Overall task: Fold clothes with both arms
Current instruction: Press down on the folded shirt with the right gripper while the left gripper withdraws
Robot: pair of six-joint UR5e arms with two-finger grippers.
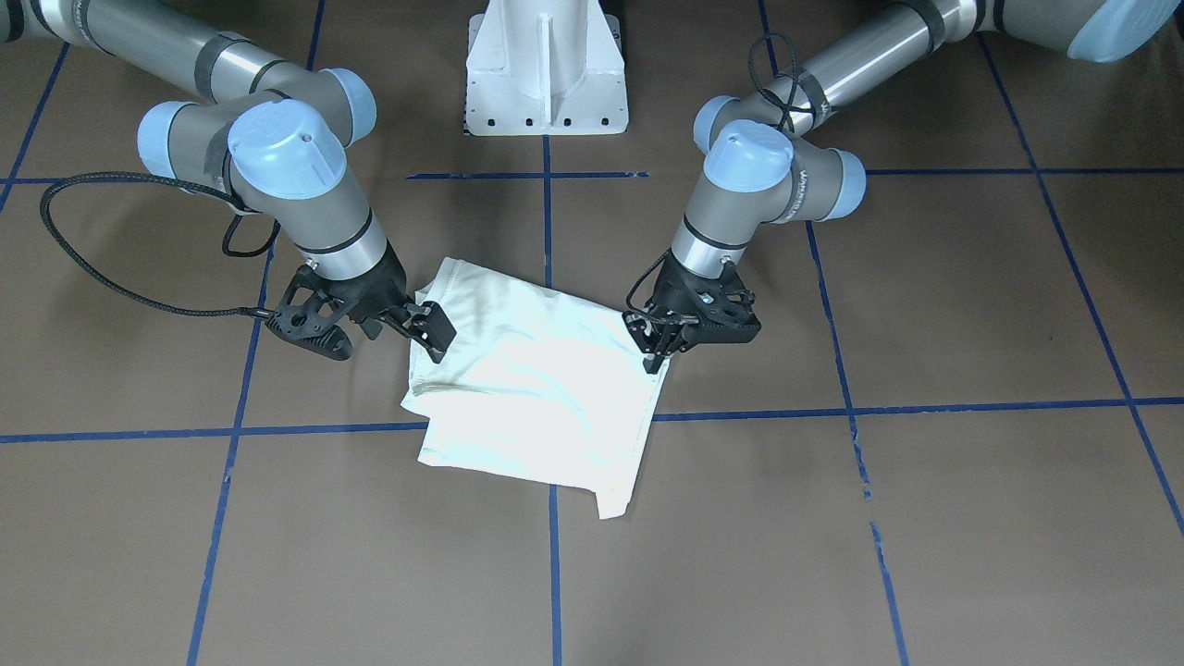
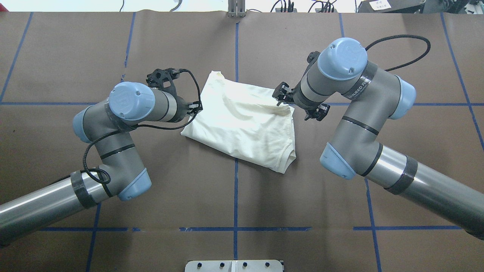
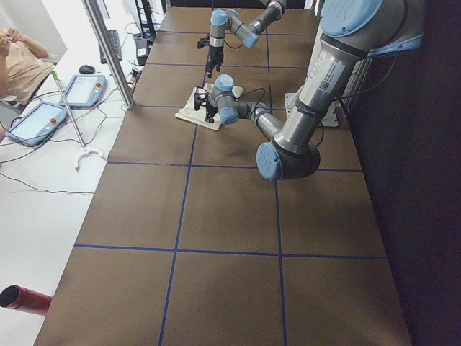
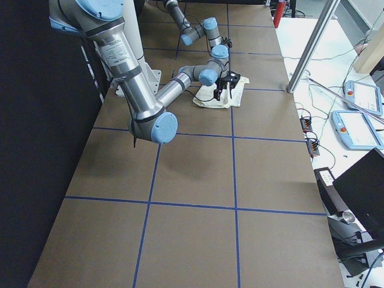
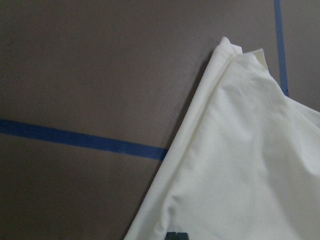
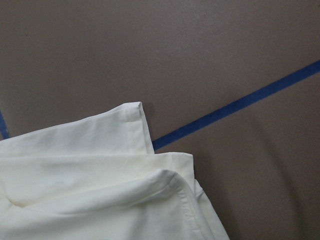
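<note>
The cream T-shirt (image 2: 245,121) is lying folded into a rough four-sided bundle in the middle of the brown table (image 2: 340,196), straddling the centre blue tape line (image 2: 235,189). Only plain, pale cloth is showing on its upper face, with soft creases running across it. A curved, stitched edge is peeking out at the bundle's near right corner, and stacked layers are stepping out from under one another along the right side.

The left gripper (image 1: 657,351) is pointing down at the shirt's left edge. Its fingers are standing close together there, but its own wrist is covering it from above, and the wrist camera is catching only a dark sliver of fingertip against the cloth. I cannot tell whether it is pinching fabric.

The right gripper (image 1: 433,335) is leaning in at the shirt's far right corner. Its fingers are overlapping the hem, and its wrist camera is showing no fingers at all, but it is wide open and not gripping anything. In both side views the shirt is too small to read.
</note>
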